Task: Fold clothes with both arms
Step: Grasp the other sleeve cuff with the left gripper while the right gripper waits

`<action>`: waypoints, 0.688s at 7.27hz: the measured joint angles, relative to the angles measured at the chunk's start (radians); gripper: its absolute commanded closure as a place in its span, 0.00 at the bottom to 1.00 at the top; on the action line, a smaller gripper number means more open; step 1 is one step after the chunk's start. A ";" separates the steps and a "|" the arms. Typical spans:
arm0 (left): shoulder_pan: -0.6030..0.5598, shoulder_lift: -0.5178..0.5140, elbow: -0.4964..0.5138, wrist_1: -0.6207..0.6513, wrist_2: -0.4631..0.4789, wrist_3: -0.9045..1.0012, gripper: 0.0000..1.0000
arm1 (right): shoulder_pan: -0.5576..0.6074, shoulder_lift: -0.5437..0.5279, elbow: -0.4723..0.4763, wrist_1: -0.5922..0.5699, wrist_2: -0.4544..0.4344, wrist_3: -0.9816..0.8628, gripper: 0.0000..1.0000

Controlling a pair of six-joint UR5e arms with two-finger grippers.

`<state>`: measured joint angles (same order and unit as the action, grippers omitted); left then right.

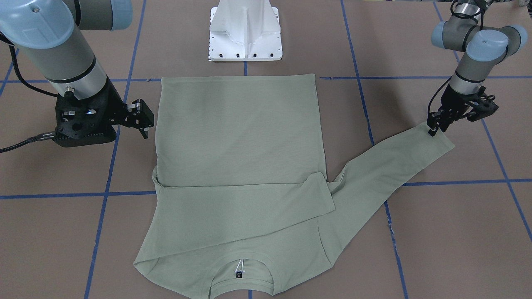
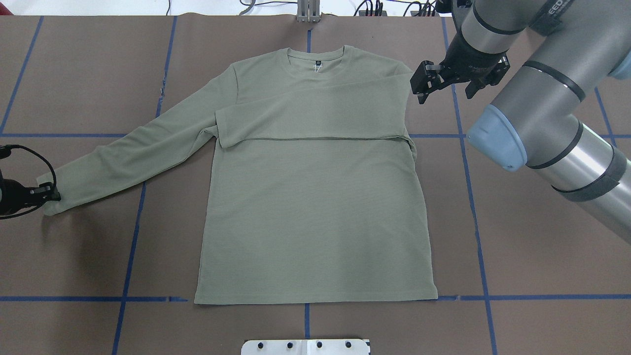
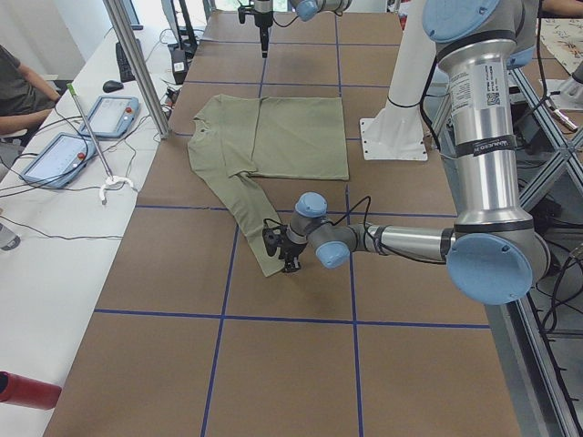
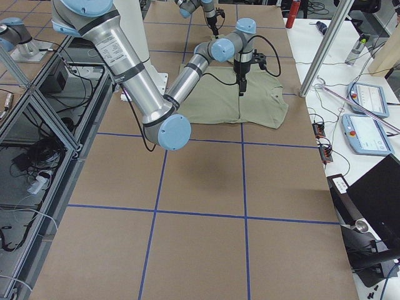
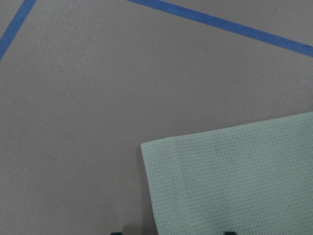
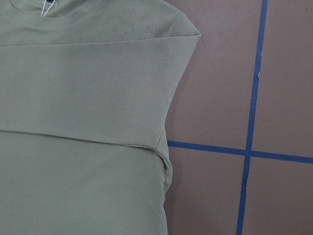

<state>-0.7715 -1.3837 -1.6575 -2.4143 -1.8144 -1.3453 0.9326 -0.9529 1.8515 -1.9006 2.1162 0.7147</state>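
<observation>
The sage-green shirt (image 1: 237,137) lies flat on the brown table, also in the overhead view (image 2: 315,212), with its neck away from the robot. One sleeve is folded across the chest (image 6: 83,98). The other sleeve (image 2: 128,158) stretches out toward the robot's left. My left gripper (image 1: 433,129) is low at that sleeve's cuff (image 5: 234,181) and open, with its fingertips (image 5: 117,232) either side of the cuff's corner. It also shows in the overhead view (image 2: 52,192). My right gripper (image 2: 445,97) is open and empty, hovering just beside the shirt's shoulder (image 1: 143,118).
The white pedestal base (image 1: 245,33) stands at the robot's side of the table, just past the shirt's hem. Blue tape lines (image 2: 130,246) cross the table. A side bench holds tablets (image 3: 109,116) and cables, and a person (image 3: 18,86) sits there.
</observation>
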 measured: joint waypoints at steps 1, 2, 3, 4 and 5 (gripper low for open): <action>0.000 0.000 -0.002 0.001 0.000 0.000 0.68 | 0.001 -0.001 0.000 0.000 0.002 0.000 0.00; -0.001 0.000 -0.004 0.001 0.000 0.000 0.77 | 0.001 -0.002 -0.001 0.001 0.003 0.000 0.00; -0.001 0.000 -0.006 0.001 -0.001 0.000 1.00 | 0.002 -0.002 -0.001 0.001 0.004 0.000 0.00; -0.001 0.000 -0.011 0.002 -0.002 -0.002 1.00 | 0.003 -0.003 -0.001 0.001 0.004 0.000 0.00; -0.002 0.000 -0.019 0.002 -0.004 -0.004 1.00 | 0.006 -0.003 -0.002 0.001 0.004 0.000 0.00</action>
<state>-0.7731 -1.3832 -1.6768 -2.4120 -1.8188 -1.3492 0.9387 -0.9561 1.8500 -1.9000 2.1207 0.7149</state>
